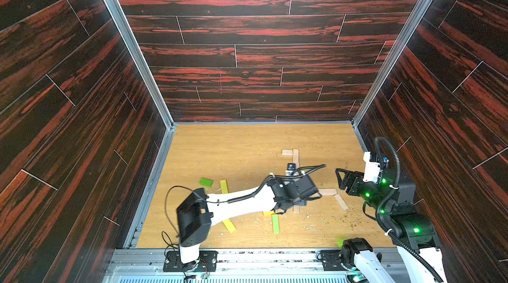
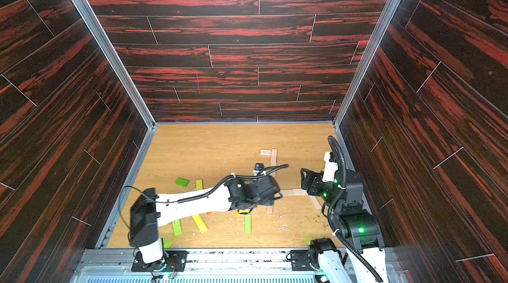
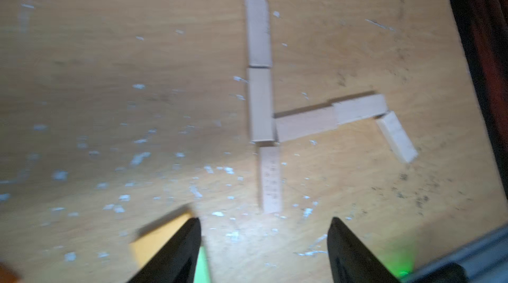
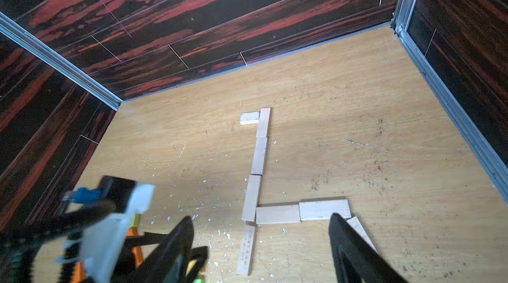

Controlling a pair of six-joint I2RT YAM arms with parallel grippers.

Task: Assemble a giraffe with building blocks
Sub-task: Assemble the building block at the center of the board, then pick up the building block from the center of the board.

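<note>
Plain building blocks lie flat in a figure: a neck line [image 4: 259, 155] with a short head piece [image 4: 249, 118], two body planks [image 4: 277, 214], a slanted plank [image 1: 341, 202] and a leg plank [image 3: 270, 182]. Green [image 1: 206, 182] and yellow [image 1: 228, 225] blocks lie loose to the left in both top views. My left gripper [image 3: 265, 221] hovers open and empty just short of the leg plank's near end, a yellow block [image 3: 162, 240] beside one finger. My right gripper [image 4: 261, 217] hangs open and empty above the body planks, right of the left gripper [image 1: 295, 204].
Dark panelled walls [image 1: 261, 48] close in the wooden floor [image 1: 233, 152] on three sides, and a metal rail [image 1: 275, 254] runs along the front. My left forearm [image 1: 239, 202] lies over some coloured blocks. White flecks litter the floor near the leg plank.
</note>
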